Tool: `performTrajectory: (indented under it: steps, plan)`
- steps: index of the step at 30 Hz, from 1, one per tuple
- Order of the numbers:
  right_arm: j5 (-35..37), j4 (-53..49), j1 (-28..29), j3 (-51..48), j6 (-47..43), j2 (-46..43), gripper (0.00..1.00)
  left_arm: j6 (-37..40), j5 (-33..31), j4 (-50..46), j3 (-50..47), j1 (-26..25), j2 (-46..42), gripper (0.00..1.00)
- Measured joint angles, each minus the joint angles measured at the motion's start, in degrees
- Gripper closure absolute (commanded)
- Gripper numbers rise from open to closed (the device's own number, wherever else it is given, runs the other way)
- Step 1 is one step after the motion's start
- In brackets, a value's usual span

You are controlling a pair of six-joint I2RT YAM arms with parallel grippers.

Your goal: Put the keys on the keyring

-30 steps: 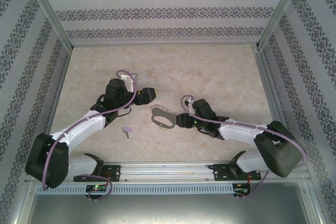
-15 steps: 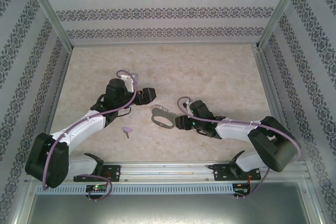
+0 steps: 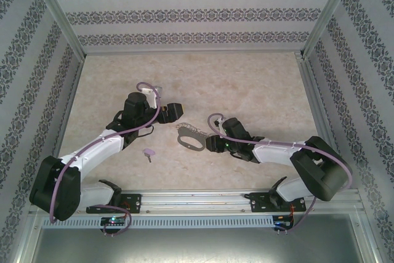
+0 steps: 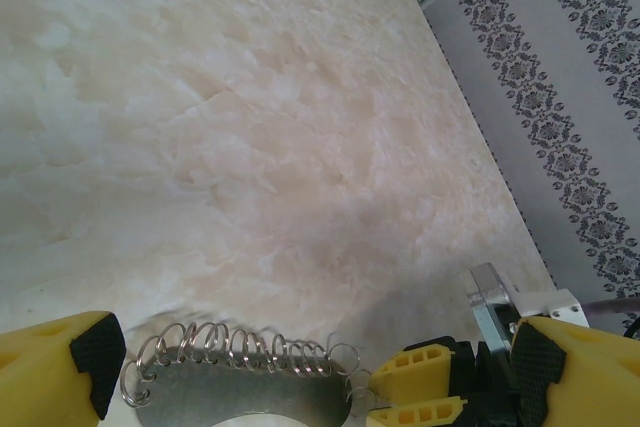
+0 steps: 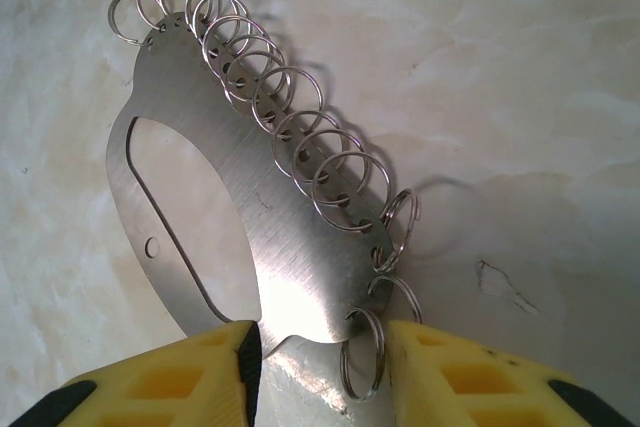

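Wide-spread left gripper (image 3: 174, 111) hovers; right gripper (image 5: 320, 367) straddles keyring (image 5: 285, 242) end (grip unclear); key (image 3: 148, 152) on open table (image 3: 246, 84).

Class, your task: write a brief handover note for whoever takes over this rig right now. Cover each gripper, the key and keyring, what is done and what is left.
Left gripper: open, fingers wide apart over the keyring, holding nothing.
Right gripper: fingers flank one end of the keyring; whether they pinch it is unclear.
Key: flat on the table, apart from the keyring, nearer the arm bases.
Done: the key is not on the keyring.
Left: pick up the key and thread it on.
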Motion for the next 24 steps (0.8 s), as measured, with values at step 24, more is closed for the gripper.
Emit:
performTrajectory:
  steps: [24]
  plan:
    - [-0.2, 0.5, 0.4, 0.0, 0.1, 1.9, 0.70, 0.0, 0.0, 0.0, 0.0, 0.0, 0.0, 0.00]
